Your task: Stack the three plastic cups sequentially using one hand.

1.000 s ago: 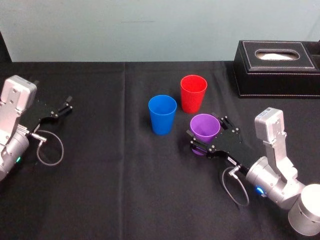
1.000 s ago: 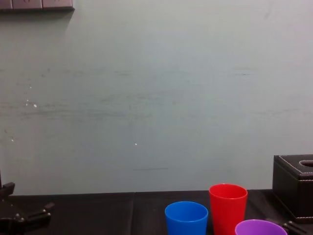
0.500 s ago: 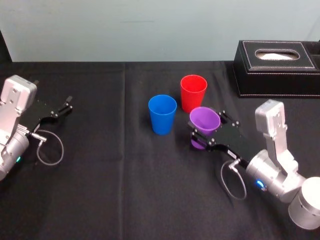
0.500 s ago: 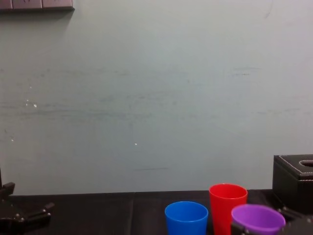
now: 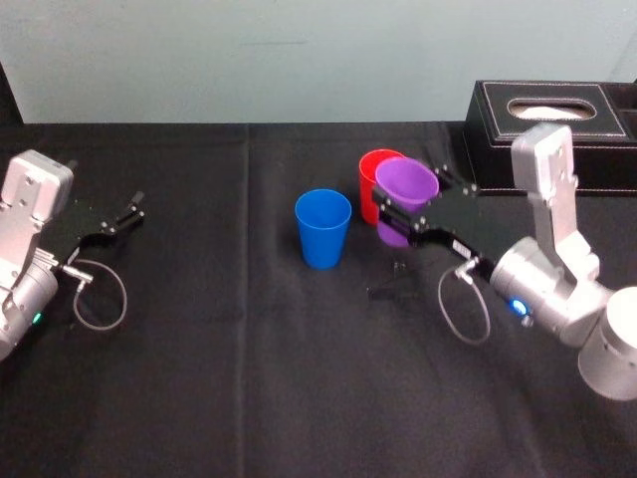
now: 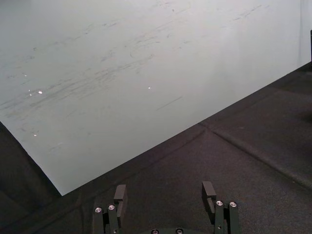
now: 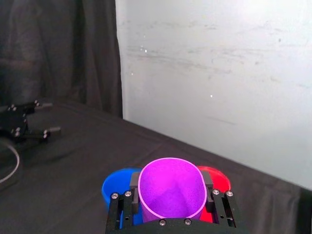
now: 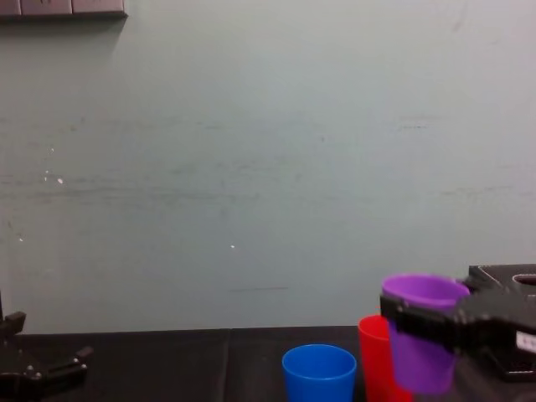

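Transfer seems the step in hand: right hand [image 5: 408, 199] clamps raised purple cup [image 5: 406, 187] just beside red cup [image 5: 368, 184], so next should centre over red and lower; left hand [image 5: 127, 209] open, well apart.

both arms [image 5: 557, 294] are silver-grey, with rounded joints and a boxy module [image 5: 545, 159] above each wrist. the left gripper [image 5: 134, 207] and right gripper [image 5: 416, 202] are flat black plates with silver screws [image 7: 114, 196]; a thin light grey cable [image 5: 463, 311] loops from each wrist, beside a small teal light [image 5: 516, 306].
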Tool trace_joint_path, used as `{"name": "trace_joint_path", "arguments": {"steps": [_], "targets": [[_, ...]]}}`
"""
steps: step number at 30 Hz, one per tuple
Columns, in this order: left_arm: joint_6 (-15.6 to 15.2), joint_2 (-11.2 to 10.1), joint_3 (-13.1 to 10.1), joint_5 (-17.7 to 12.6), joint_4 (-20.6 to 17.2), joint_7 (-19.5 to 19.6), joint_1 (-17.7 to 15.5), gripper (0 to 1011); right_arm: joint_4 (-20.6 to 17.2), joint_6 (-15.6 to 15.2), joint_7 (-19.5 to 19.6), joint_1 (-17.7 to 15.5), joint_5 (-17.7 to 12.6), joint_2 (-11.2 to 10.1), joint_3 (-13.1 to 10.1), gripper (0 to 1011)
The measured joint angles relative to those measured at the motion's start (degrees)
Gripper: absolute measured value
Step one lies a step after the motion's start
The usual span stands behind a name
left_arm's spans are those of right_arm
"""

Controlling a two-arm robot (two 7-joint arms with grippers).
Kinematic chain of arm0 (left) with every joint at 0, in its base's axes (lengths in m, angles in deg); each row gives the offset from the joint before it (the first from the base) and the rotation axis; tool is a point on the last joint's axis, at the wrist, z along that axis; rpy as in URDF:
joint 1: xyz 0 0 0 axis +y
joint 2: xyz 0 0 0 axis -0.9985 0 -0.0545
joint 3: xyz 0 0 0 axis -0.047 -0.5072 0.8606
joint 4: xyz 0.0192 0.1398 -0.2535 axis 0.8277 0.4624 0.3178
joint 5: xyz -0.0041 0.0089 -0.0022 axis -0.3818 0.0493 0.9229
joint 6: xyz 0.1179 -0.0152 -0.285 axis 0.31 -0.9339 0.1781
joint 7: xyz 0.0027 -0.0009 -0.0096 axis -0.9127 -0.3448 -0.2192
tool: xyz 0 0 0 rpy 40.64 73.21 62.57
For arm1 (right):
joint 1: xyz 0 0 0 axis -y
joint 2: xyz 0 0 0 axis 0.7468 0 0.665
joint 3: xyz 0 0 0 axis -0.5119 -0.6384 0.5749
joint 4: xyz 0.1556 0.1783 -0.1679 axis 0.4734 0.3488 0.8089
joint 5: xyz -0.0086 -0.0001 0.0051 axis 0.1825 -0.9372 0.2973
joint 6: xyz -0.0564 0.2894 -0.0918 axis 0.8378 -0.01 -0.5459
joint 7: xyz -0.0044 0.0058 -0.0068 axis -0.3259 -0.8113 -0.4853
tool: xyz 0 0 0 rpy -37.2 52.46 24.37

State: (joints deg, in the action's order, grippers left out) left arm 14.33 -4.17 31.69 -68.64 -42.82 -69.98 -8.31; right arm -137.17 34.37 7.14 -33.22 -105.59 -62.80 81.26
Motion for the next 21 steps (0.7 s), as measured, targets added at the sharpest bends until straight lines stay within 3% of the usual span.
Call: {"name": "trace_joint_path", "arguments": {"steps": [9, 21], "targets": [[0.0, 0.0, 0.0, 0.0, 0.0, 0.0, 0.0, 1005, 0.56, -4.48, -0.41, 4.08, -0.12, 1.44, -0.71, 730], [0.0, 0.0, 0.0, 0.0, 0.0, 0.0, 0.0, 1005, 5.79, -6.1, -0.41, 9.74, -0.06, 3.69, -0.39, 730]]}}
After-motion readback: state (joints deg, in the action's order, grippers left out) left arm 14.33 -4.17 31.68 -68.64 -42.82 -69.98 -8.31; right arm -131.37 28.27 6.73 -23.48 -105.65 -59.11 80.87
